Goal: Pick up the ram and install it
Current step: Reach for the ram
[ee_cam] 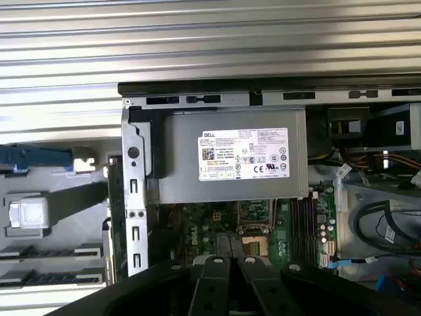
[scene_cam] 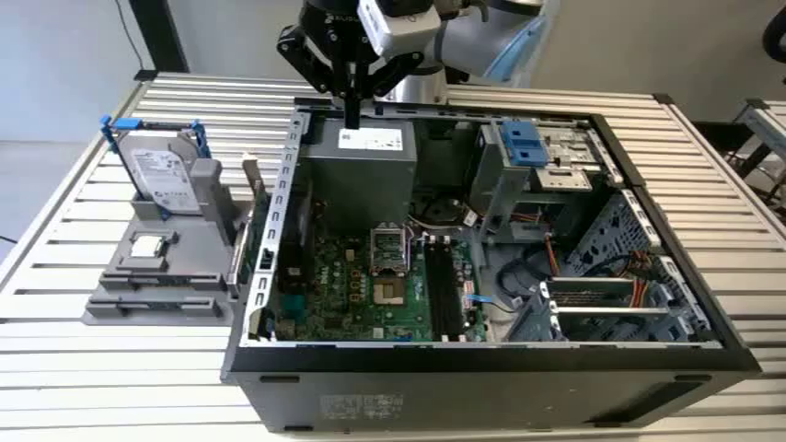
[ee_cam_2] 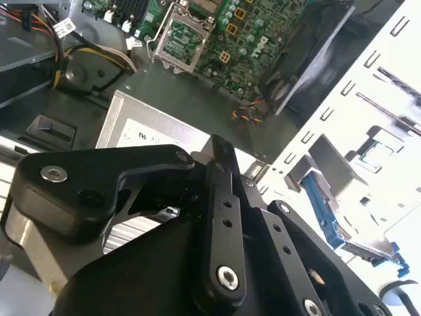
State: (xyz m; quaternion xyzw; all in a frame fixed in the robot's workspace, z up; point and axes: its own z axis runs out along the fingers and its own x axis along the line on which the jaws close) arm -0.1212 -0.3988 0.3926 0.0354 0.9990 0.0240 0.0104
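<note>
Gripper hangs above the grey power supply at the far end of the open computer case, fingers pressed together and pointing down. On the table, at the exterior view's left, a grey holder carries the hard drive (upright, blue rails), the processor chip and the ram, which sits low at the holder's front.

One open black metal computer case is lying on one slatted silver table. Inside it, one grey boxy power supply with a white label, one green motherboard and one blue plastic drive bracket are sitting. Beside the case are standing one grey plastic holder, one silver boxy hard drive with blue rails, one small square silver processor chip and one thin dark ram stick. One black gripper is hanging over the case
</note>
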